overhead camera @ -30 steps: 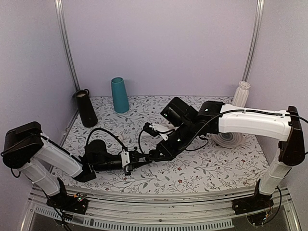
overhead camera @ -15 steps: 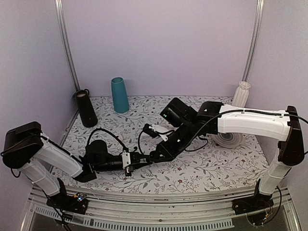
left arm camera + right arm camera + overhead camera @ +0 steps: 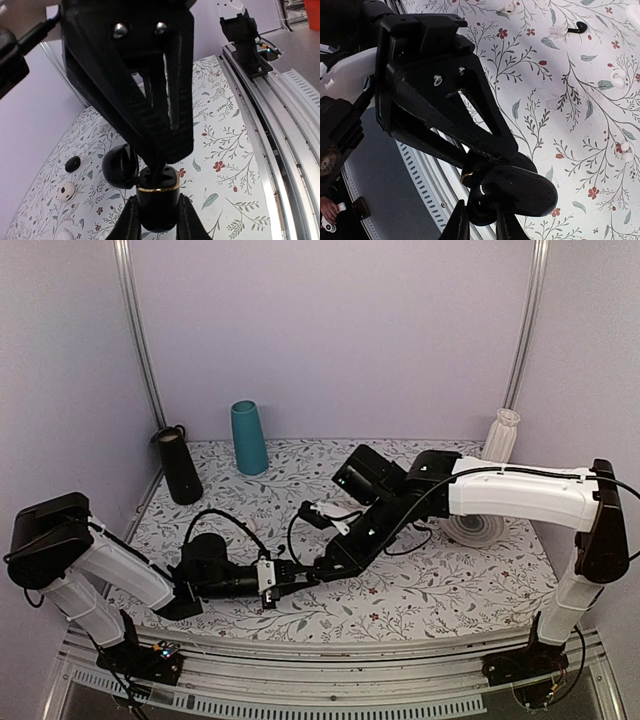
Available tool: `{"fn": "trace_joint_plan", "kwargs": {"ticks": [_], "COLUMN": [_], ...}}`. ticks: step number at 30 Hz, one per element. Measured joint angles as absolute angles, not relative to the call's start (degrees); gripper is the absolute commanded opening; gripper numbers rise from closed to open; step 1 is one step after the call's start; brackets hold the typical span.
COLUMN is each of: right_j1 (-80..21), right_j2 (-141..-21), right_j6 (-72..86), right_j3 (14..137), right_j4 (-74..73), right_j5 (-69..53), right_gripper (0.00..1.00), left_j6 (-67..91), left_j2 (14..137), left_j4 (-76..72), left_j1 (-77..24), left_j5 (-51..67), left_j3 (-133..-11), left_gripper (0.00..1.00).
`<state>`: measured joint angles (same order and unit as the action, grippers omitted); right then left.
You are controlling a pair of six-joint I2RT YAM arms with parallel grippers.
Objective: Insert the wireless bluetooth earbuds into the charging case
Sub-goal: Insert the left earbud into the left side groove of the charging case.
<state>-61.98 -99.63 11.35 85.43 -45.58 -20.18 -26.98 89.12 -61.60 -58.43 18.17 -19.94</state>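
Both arms have drifted slightly toward the near edge. Left gripper (image 3: 158, 222) clamps the charging case (image 3: 158, 200), lid (image 3: 120, 166) open, mouth facing right; right gripper (image 3: 160, 166), head-on to it, fingers nearly together, seems to pinch an earbud (image 3: 480, 202) at that mouth.

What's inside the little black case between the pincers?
Only the right pincer's tips show, poking into the open charging case that the left pincer clamps. They cover the inside, so any earbud is hidden.

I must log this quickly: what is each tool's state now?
Left tool: closed on the charging case.
Right tool: closed at the case's mouth; held thing cannot be told.
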Motion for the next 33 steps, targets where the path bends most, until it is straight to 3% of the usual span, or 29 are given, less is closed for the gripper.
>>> {"fn": "trace_joint_plan", "kwargs": {"ticks": [33], "right_j1": [-59.9], "right_j2": [-104.7], "right_j6": [15.3], "right_j3": [91.6], "right_j4": [-53.1], "right_j5": [-25.4], "right_gripper": [0.11], "left_j6": [-23.3], "left_j2": [95.8], "left_j4": [-70.5], "left_j1": [-60.1], "left_j5": [15.7], "left_j3": [-20.2], "left_gripper": [0.00]}}
